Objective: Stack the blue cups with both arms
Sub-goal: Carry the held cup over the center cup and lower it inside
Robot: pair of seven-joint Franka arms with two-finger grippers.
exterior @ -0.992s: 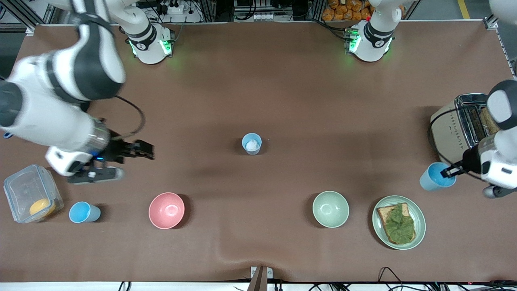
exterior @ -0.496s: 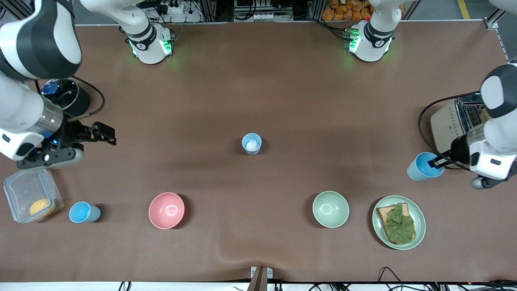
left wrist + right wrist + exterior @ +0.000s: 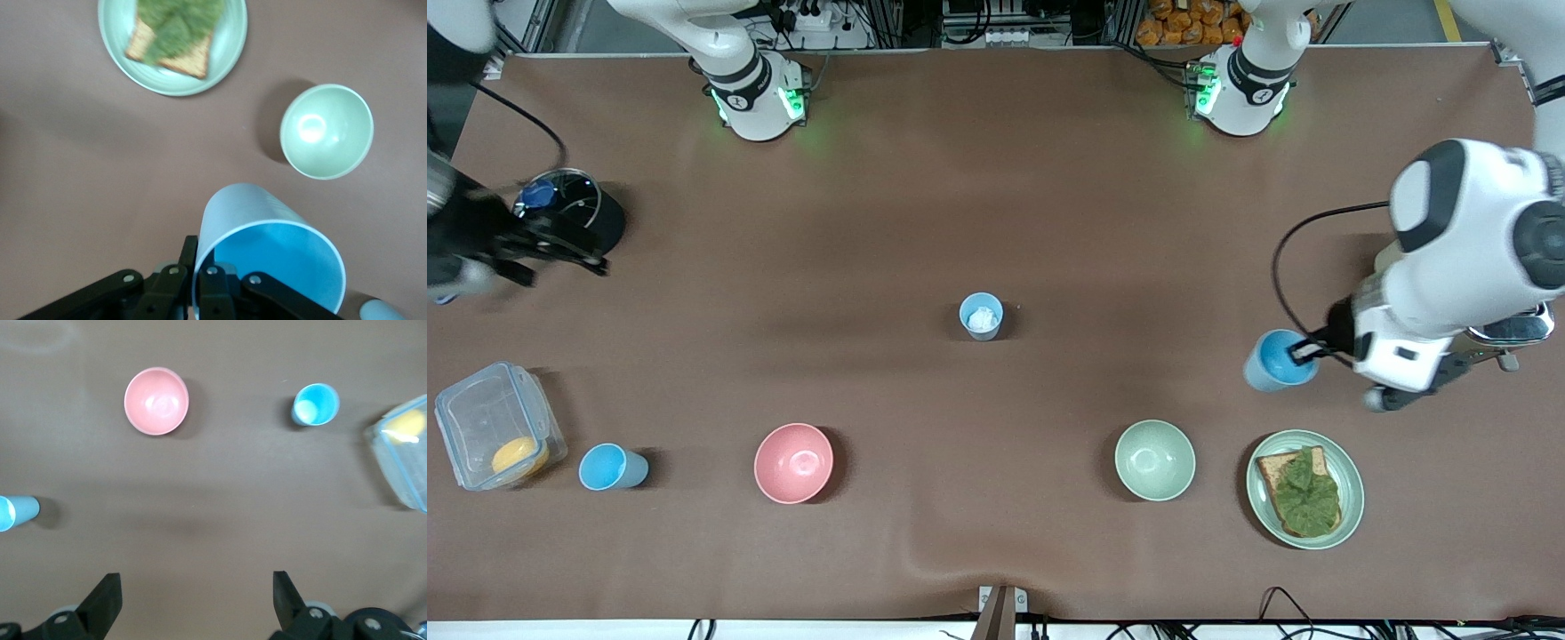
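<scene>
My left gripper is shut on the rim of a bright-blue cup and holds it tilted above the table, over a bare spot beside the plate. In the left wrist view one finger is inside the cup and one outside, at the gripper. A paler blue cup with a white lump inside stands mid-table. A third blue cup stands beside the clear box. My right gripper is open and empty at the right arm's end of the table; its wrist view shows that cup.
A pink bowl, a green bowl and a green plate with toast and lettuce lie along the side nearest the camera. A clear box holds something yellow. A black round container and a toaster stand at the table's ends.
My left gripper has carried the bright-blue cup away from the toaster toward the middle of the table. My right arm has drawn back toward its end of the table, staying open.
</scene>
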